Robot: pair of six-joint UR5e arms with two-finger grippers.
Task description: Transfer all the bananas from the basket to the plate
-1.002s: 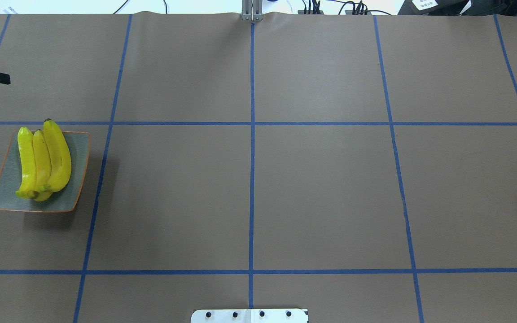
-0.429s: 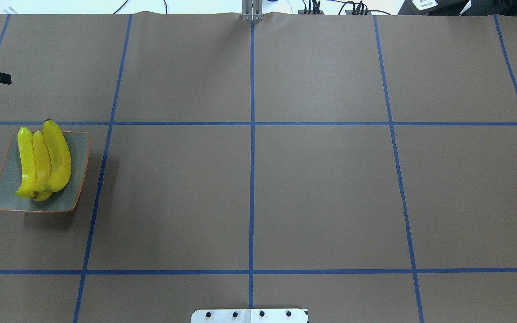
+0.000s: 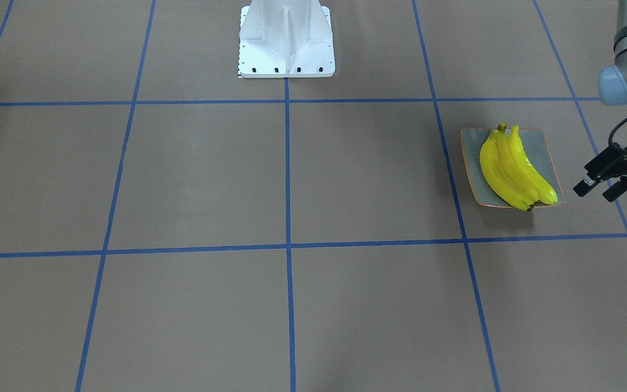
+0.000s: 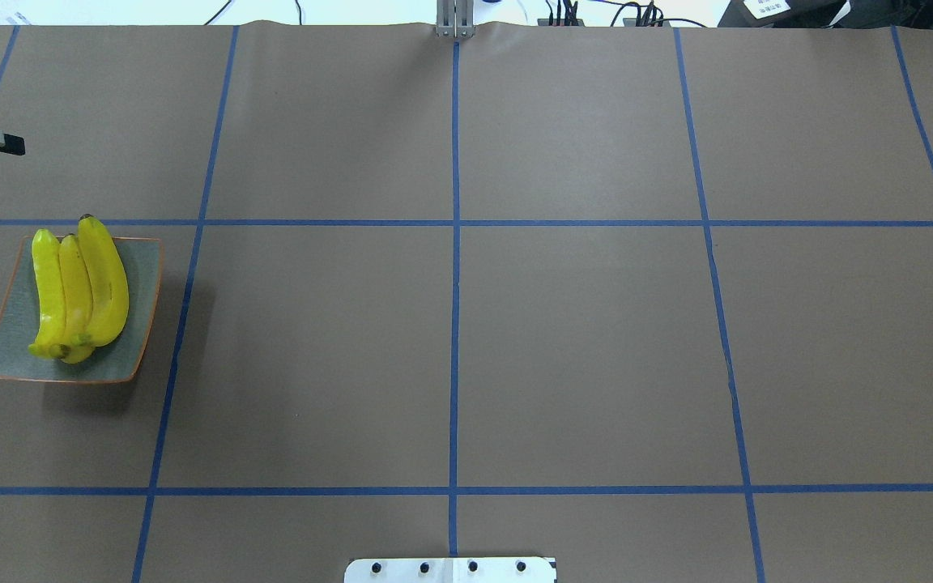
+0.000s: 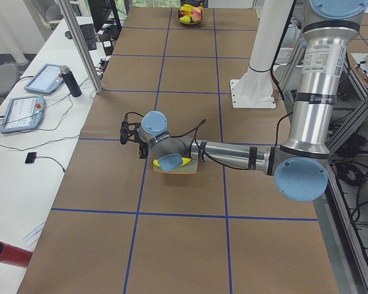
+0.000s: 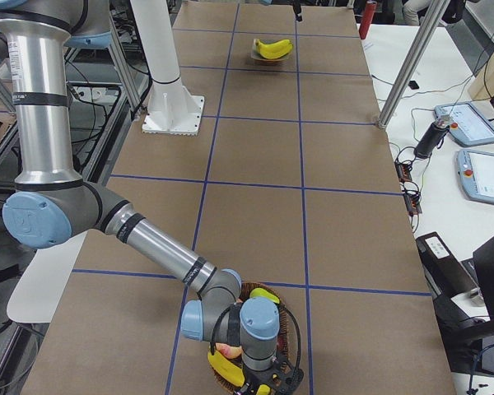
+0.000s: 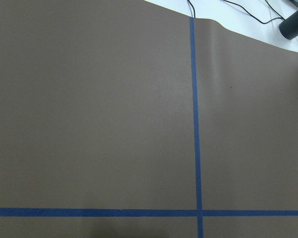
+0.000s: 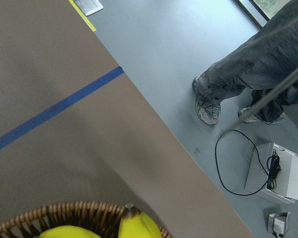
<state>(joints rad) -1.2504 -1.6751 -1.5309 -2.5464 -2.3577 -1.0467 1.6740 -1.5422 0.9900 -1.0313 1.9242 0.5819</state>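
White label [image 4: 766,6] on dark gear past the bench's far edge, writing too small to read. Bench [image 4: 580,340] is covered in brown paper with a blue tape [image 4: 454,324] grid. White robot base [image 3: 286,38] is bolted at the near edge, centre.

Plate [image 4: 110,363] sits on the robot's left side of the bench, three bananas [image 4: 82,291] lying side by side on it, touching. Left end effector [image 3: 594,194] hovers beyond the plate, apart from it, fingers spread, nothing between them.

At the other end of the bench is a wicker basket [image 8: 84,210] with a banana [image 8: 139,227], dark tip up, at the rim. Right end effector [image 6: 272,380] hangs over the basket. It's open.

Grey floor [image 8: 179,44] past the bench edge, with a person's legs [image 8: 248,84] and a loose cable [image 8: 223,168]. White side table [image 6: 395,58] carries teach pendants [image 6: 482,177].
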